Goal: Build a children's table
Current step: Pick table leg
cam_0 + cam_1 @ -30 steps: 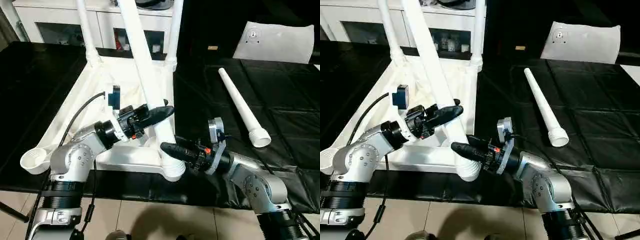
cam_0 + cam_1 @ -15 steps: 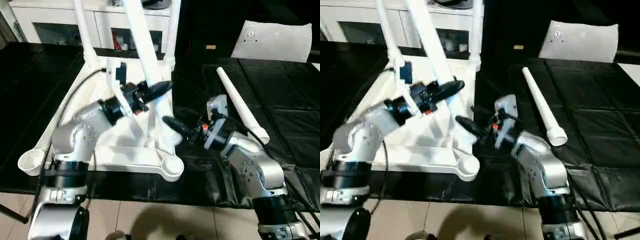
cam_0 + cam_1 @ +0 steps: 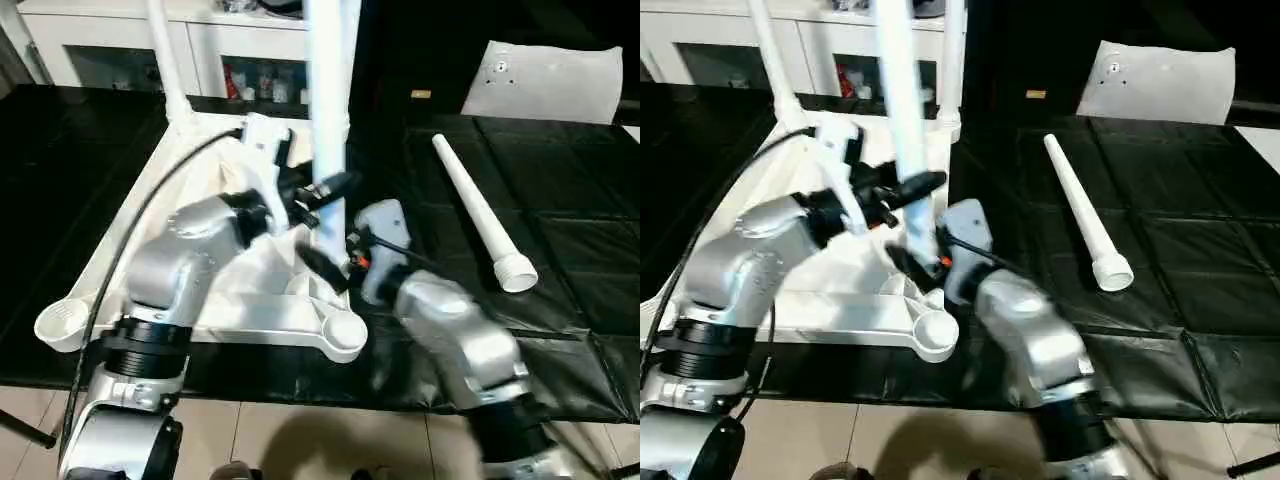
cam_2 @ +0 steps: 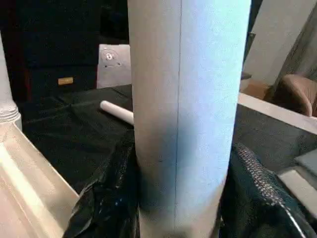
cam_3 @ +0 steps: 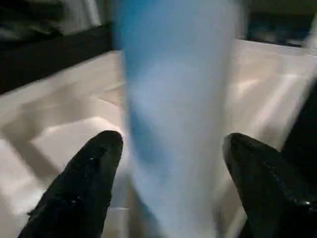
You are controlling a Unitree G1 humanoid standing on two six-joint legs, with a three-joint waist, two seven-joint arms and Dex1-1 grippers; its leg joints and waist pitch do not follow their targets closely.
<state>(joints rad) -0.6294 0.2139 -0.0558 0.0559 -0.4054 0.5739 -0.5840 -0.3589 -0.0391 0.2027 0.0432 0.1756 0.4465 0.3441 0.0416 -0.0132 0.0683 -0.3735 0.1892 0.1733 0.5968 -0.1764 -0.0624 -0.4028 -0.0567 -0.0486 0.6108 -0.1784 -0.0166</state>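
The white tabletop (image 3: 250, 312) lies upside down on the black cloth. Two white legs (image 3: 768, 50) (image 3: 955, 60) stand in its far corner sockets. The near sockets (image 3: 58, 318) (image 3: 345, 335) hold nothing. My left gripper (image 3: 330, 188) is shut on a third leg (image 3: 326, 100) and holds it nearly upright over the tabletop's right side. In the left wrist view both fingers (image 4: 104, 208) press this leg (image 4: 183, 109). My right gripper (image 3: 322, 265) is lower on the same leg, open, with a gap beside each fingertip (image 5: 91, 168). A fourth leg (image 3: 478, 210) lies loose to the right.
A white cabinet with glass doors (image 3: 100, 50) stands behind the table. A flat white board (image 3: 550, 80) lies at the back right. The black cloth (image 3: 570, 280) runs to the table's front edge, with tiled floor (image 3: 300, 440) below.
My left gripper has swung the held leg from a lean to nearly upright, lifting its foot off the near right socket. My right gripper has opened and moved left beside the leg.
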